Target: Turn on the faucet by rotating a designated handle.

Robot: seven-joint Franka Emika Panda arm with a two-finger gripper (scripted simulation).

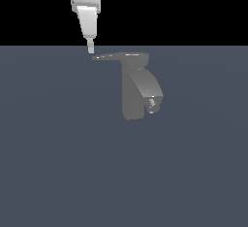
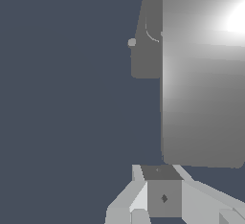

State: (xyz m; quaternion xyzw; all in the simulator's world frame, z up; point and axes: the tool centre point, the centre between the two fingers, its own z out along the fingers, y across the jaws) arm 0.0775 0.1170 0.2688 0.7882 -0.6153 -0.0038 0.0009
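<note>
Tool [image 1: 91, 49] fingers hang just above the narrow tip of the handle [image 1: 107, 56], probably placed to push it sideways; whether they are together or apart cannot be told. On the blue-grey table [image 1: 48, 163] stands the matte grey faucet [image 1: 135, 92]: an upright column, then a thick down-curving spout, then a small nozzle.

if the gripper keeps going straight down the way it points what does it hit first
Probably the narrow tip of the handle: the gripper hangs just above and slightly beside it. Depth is unclear, so it may miss and reach the floor.
</note>
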